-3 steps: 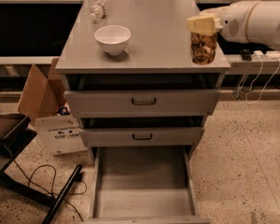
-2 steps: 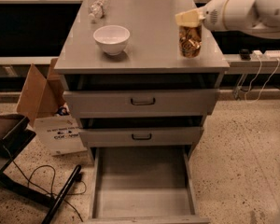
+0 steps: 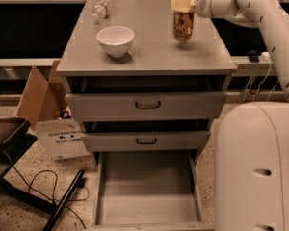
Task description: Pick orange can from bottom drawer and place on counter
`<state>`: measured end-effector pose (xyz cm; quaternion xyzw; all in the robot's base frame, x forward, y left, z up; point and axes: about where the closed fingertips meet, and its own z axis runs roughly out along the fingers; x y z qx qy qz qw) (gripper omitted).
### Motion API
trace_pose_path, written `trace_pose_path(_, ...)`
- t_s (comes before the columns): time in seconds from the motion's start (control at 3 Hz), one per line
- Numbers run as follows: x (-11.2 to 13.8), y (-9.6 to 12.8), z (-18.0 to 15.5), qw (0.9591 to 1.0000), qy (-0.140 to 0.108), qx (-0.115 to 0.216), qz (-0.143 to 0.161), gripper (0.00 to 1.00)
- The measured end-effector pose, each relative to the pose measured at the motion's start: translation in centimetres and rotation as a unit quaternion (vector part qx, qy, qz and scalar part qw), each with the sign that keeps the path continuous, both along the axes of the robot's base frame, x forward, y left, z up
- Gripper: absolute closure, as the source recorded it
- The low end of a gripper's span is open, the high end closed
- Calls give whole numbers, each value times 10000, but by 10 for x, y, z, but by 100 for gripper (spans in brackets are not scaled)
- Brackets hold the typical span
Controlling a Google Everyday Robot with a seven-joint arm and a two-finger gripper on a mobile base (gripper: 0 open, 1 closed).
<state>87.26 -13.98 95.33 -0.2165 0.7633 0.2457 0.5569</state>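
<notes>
Counter [image 3: 149, 57] beneath outstretched arm [image 3: 260, 11], gripper [image 3: 183, 6] fingers tight atop upright orange can [image 3: 183, 28].

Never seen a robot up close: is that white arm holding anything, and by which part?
Yes: the gripper, over the grey counter, holds the small orange-gold metal can by its top end.

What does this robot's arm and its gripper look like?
The arm is glossy white, made of thick rounded tubes with bulging joints and small dark dots along its shell; no loose cables show. The gripper, at the top of the orange can over the counter, is cream-yellow. The rounded white body has two dark oval slots.
</notes>
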Motion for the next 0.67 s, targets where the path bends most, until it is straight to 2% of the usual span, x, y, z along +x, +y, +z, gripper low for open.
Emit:
trace_pose_path(0.33, 7, -37, 98, 9931, -1033, 348, -438, 100)
trace_pose_path(0.67, 11, -35, 82, 9937, -952, 391, -442, 100)
